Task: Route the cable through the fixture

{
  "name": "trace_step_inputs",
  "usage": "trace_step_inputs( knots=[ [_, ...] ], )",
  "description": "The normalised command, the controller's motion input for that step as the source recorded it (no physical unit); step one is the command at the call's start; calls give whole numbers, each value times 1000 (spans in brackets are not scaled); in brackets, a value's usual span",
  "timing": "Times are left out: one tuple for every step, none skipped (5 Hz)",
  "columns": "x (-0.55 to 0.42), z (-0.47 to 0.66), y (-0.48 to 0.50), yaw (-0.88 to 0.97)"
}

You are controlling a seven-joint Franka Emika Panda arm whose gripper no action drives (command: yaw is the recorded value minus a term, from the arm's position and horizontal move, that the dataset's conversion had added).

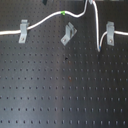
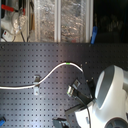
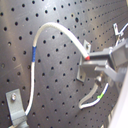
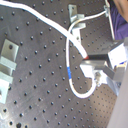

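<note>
The slanted grey fixture (image 1: 68, 34) stands mid-board with nothing in its fork. The white cable (image 1: 40, 22) runs from the first exterior view's left edge through an upright clip (image 1: 22, 31), then arcs over the fixture past its green band (image 1: 63, 13). It rises to my gripper at the top edge, then drops to the blue band (image 1: 98, 48) and loops through the right clip (image 1: 109, 36). In both wrist views my gripper (image 3: 97, 67) (image 4: 97, 67) is shut on the cable, between the green band (image 3: 103, 92) and the blue band (image 4: 68, 72).
The black pegboard (image 1: 65, 90) spreads wide below the clips. In the second exterior view the white arm (image 2: 107, 97) fills the lower right, with shelves of clutter (image 2: 45, 20) behind the board.
</note>
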Motion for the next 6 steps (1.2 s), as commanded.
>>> trace_step_inputs(
  knots=[
    [-6, 0, 16, 77],
    [-243, 287, 180, -66],
    [-172, 513, 403, -297],
    [-105, 301, 250, -666],
    [-117, 213, 165, -846],
    [-125, 200, 102, -914]
  ],
)
